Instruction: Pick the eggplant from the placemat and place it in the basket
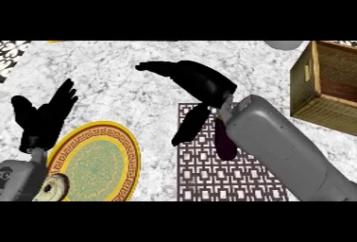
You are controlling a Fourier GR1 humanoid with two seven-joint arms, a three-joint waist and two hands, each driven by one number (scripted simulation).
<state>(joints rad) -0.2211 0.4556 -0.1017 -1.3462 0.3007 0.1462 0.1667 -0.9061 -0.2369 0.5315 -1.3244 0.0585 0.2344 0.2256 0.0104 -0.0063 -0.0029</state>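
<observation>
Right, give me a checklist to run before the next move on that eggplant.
1. Eggplant lying on the placemat: ok.
2. Right hand open, ready to grasp: ok.
3. Right hand curled round the eggplant: not ok; it sits by the wrist, partly hidden by the forearm.
4. Basket in view at the right: ok.
5. Basket's inside free: cannot tell.
6. Left hand open, resting beside the plate, out of the way: ok.

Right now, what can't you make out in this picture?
Head view:
Eggplant: partly behind the right forearm; whether the right hand touches it is unclear.
Basket: cut by the right edge.
Grey object at top: cut off, unnameable.
Pale round item by the plate: partly covered by the left forearm.
</observation>
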